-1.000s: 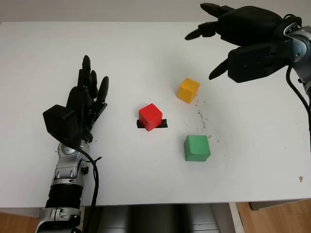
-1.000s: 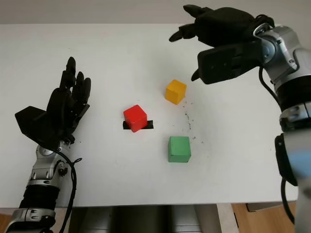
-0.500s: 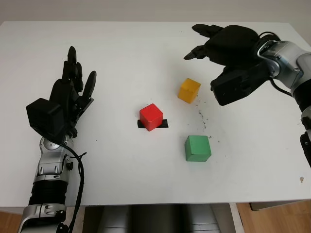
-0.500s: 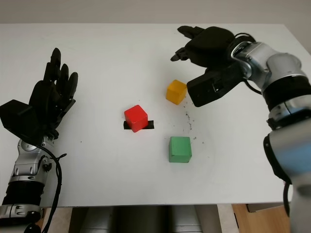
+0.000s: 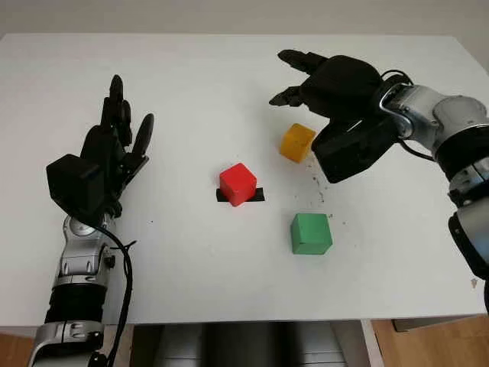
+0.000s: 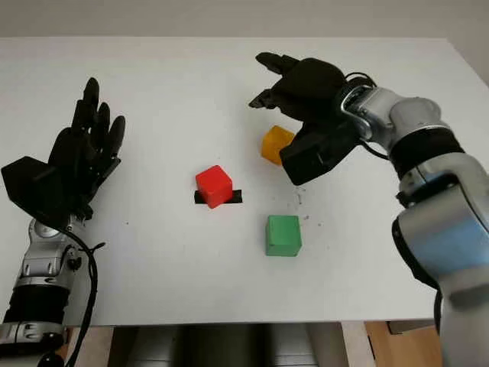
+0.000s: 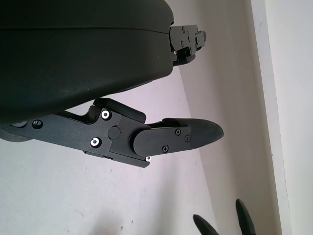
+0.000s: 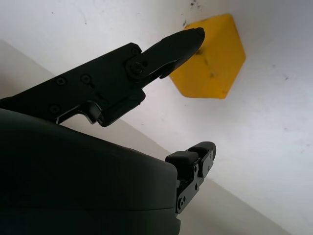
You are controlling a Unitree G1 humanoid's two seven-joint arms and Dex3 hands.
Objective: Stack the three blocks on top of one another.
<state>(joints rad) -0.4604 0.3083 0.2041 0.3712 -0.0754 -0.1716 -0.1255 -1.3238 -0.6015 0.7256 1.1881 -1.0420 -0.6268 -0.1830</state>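
The white table (image 5: 191,290) holds three blocks, none stacked, with bare surface all round them and its front edge well clear of them. The right hand (image 5: 336,92) reaches in from the right and hangs above the far right part of the table, over and just beside the yellow block (image 5: 296,142); it is released and grasps nothing. The left hand (image 5: 103,164) is raised over the table's left side, palm upright, released and holding nothing, well apart from the blocks. The red block (image 5: 238,183) sits near the middle on a strip of black tape (image 5: 258,195). The green block (image 5: 310,233) lies nearer the front edge, to the right of the red one.
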